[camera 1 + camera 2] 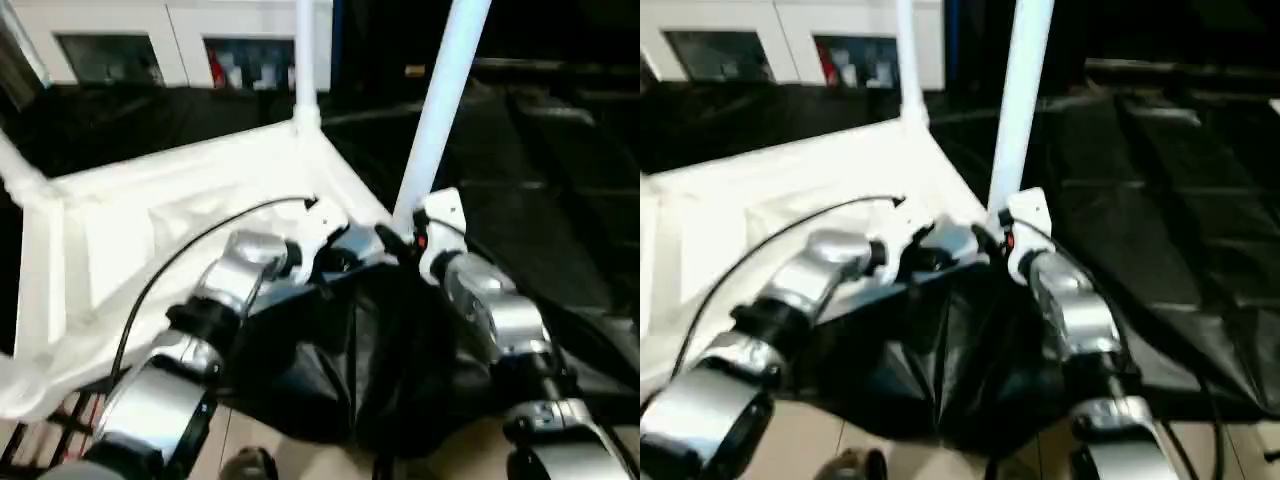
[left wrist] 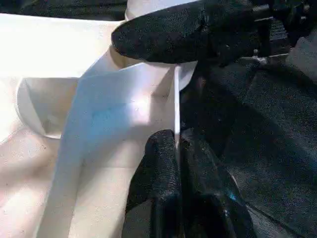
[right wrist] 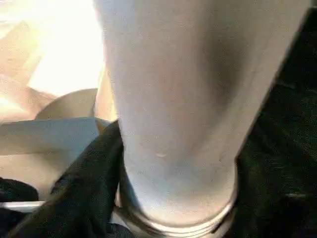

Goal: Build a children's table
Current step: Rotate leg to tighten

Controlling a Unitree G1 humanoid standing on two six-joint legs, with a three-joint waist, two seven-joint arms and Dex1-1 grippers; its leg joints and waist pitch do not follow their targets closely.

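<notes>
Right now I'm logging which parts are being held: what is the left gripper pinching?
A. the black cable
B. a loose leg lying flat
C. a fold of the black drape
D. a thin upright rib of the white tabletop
D: in the left wrist view the left gripper is closed on a thin upright rib of the tabletop.

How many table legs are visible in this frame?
3, maybe: one leg leaning at the near corner by the right hand, one upright at the far corner, and what looks like a third at the left edge. A fourth may be hidden.
</notes>
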